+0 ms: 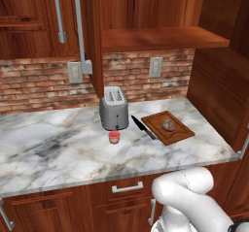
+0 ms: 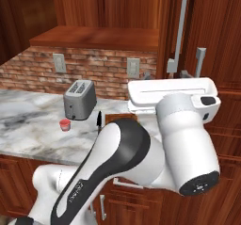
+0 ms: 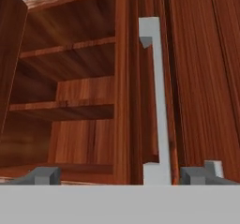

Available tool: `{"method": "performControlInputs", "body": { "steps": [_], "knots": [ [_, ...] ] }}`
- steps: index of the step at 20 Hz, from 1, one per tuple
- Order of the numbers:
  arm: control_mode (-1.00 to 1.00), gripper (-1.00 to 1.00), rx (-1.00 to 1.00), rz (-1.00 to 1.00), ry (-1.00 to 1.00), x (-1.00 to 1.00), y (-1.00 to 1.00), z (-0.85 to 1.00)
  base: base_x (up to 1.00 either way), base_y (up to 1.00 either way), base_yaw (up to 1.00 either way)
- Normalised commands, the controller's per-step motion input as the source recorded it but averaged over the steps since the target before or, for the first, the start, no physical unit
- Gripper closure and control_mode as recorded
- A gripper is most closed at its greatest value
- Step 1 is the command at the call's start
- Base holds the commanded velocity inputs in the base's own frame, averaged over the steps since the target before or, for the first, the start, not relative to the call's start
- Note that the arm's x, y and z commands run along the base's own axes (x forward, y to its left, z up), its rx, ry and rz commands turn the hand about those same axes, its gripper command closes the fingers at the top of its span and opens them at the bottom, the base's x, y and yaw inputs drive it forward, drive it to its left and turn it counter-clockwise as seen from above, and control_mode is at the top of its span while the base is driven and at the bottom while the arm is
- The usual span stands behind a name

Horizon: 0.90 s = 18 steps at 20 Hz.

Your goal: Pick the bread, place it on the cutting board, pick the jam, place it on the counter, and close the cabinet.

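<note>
Beside the toaster (image 1: 114, 107), which is a boxy grey metal thing on the white veined marble worktop (image 1: 58, 148), lies the cutting board (image 1: 168, 127), a flat reddish-brown wooden rectangle with a grooved rim. Its long axis runs slantwise away from the toaster. The bread (image 1: 168, 124), a small round mottled bun, sits on the board. The jam (image 1: 114, 137), a tiny squat red jar, stands on the worktop just in front of the toaster. A dark knife (image 1: 142, 126) lies between toaster and board. Above the toaster, the cabinet (image 1: 146, 12) of dark wood is open, its door (image 1: 92, 37) standing edge-on. The hand view shows the inner shelves (image 3: 65, 106) and a long silver bar handle (image 3: 154, 101) between the fingertips (image 3: 43, 175) of the gripper (image 3: 124, 175); the jaws are released, apart on both sides of the handle. The right base view shows the arm raised toward this handle.
</note>
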Motion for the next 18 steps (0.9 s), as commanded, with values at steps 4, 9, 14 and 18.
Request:
{"method": "performControlInputs", "body": {
  "steps": [4, 9, 14, 18],
  "knots": [
    [-1.00, -1.00, 0.00, 0.14, 0.00, 0.08, -0.11, 0.00, 0.00, 0.00, 0.00],
    [-1.00, -1.00, 0.00, 0.14, 0.00, 0.09, -0.09, 0.00, 0.00, 0.00, 0.00],
    [-1.00, -1.00, 0.00, 0.09, 0.00, 0.04, -0.01, 0.00, 0.00, 0.00, 0.00],
    [-1.00, -1.00, 0.00, 0.04, 0.00, 0.07, 0.00, 0.00, 0.00, 0.00, 0.00]
  ]
}}
